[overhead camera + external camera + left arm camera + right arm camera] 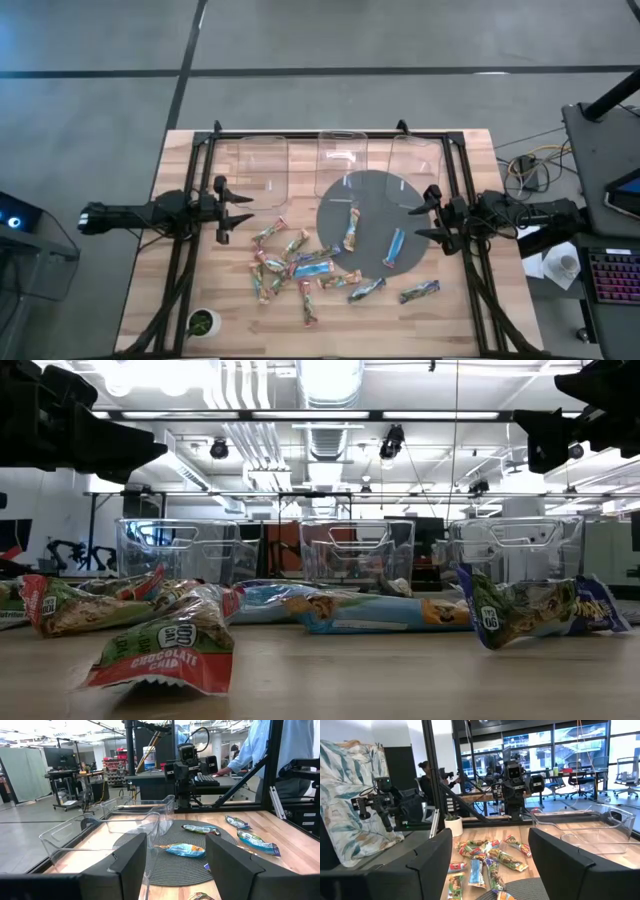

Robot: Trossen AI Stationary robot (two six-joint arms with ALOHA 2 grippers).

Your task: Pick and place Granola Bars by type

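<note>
High view: left gripper [243,211] and right gripper [415,222] apparently hover open.

Grey floor [90,40], bright ceiling lights [330,375]

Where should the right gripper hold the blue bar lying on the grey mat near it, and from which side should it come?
Judging from above, the blue bar lies flat and alone on the mat, long axis nearly front to back. The right gripper, open, would best come straight down and pinch across the bar's narrow width at its middle, where nothing crowds it. The flat wrapper offers little edge from the side.
</note>
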